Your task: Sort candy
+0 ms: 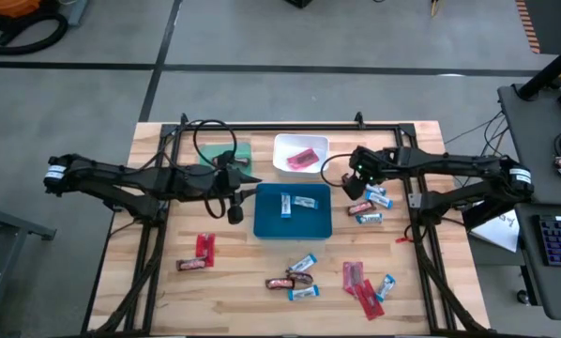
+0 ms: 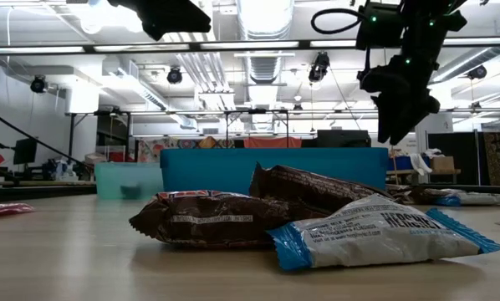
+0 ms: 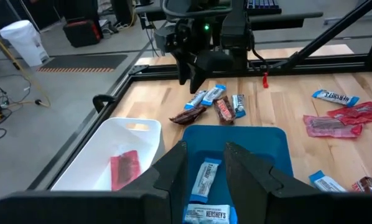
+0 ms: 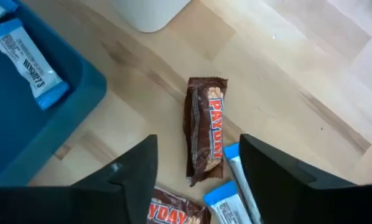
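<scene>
My right gripper (image 1: 360, 183) hangs open and tilted down over a small heap of candy right of the blue tray (image 1: 262, 225); in its wrist view a dark brown bar (image 4: 204, 127) lies on the wood below the gap between its fingers (image 4: 197, 142). Blue-and-white bars (image 4: 232, 186) lie beside it. My left gripper (image 1: 234, 208) hovers open at the blue tray's left edge, nothing between its fingers (image 3: 204, 148). Two blue-and-white bars (image 1: 295, 203) lie in the blue tray. A red packet (image 1: 305, 159) lies in the white tray (image 1: 285, 143).
A green tray (image 1: 241, 150) stands at the far left, partly under the left arm. Loose candy lies along the near side: red packets (image 1: 204, 245), brown and blue-and-white bars (image 1: 297, 280), more red packets (image 1: 360, 282). A black frame (image 1: 290, 125) rims the table.
</scene>
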### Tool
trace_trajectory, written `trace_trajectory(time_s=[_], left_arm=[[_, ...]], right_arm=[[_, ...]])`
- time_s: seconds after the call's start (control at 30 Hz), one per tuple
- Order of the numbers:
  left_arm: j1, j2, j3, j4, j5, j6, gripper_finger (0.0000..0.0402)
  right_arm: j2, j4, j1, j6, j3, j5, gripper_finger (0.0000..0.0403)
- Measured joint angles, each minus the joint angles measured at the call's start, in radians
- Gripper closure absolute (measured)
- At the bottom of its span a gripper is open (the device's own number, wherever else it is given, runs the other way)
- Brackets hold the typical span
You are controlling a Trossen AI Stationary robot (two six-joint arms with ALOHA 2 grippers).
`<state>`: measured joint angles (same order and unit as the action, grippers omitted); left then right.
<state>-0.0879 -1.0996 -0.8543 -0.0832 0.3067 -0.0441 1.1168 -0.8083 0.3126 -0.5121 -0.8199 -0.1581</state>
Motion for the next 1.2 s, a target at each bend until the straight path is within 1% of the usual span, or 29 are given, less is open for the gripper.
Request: trace_trajectory(time_s=[0.1, 0.2, 0.47, 0.53, 0.77, 1.07, 1.2], left_arm=[[0.000, 0.000, 0.000, 0.001, 0.000, 0.000, 0.0314], [0.000, 0.000, 0.000, 0.001, 0.000, 0.000, 0.0314], [0.000, 0.000, 0.000, 0.000, 0.000, 0.000, 0.0314], [0.000, 0.000, 0.000, 0.000, 0.000, 0.000, 0.0314], [0.000, 0.000, 0.000, 0.000, 0.000, 0.000, 0.0314], [0.000, 0.000, 0.000, -0.001, 0.000, 0.000, 0.0314], [0.000, 0.000, 0.001, -0.001, 0.000, 0.000, 0.0314]], right_arm=[[0.000, 0.040, 0.000, -0.001, 0.027, 0.000, 0.0169], [0.000, 0.092, 0.000, -0.001, 0.066, -0.001, 0.0161], [0.000, 0.252, 0.000, 0.000, 0.201, -0.004, 0.0165], [0.000, 0.295, 0.000, 0.008, 0.232, -0.025, 0.0164], [0.000, 0.500, 0.000, 0.042, 0.358, -0.053, 0.0167], [0.000, 0.552, 0.000, 0.042, 0.425, -0.053, 0.0168], [0.000, 0.607, 0.000, 0.050, 0.458, -0.054, 0.0188]])
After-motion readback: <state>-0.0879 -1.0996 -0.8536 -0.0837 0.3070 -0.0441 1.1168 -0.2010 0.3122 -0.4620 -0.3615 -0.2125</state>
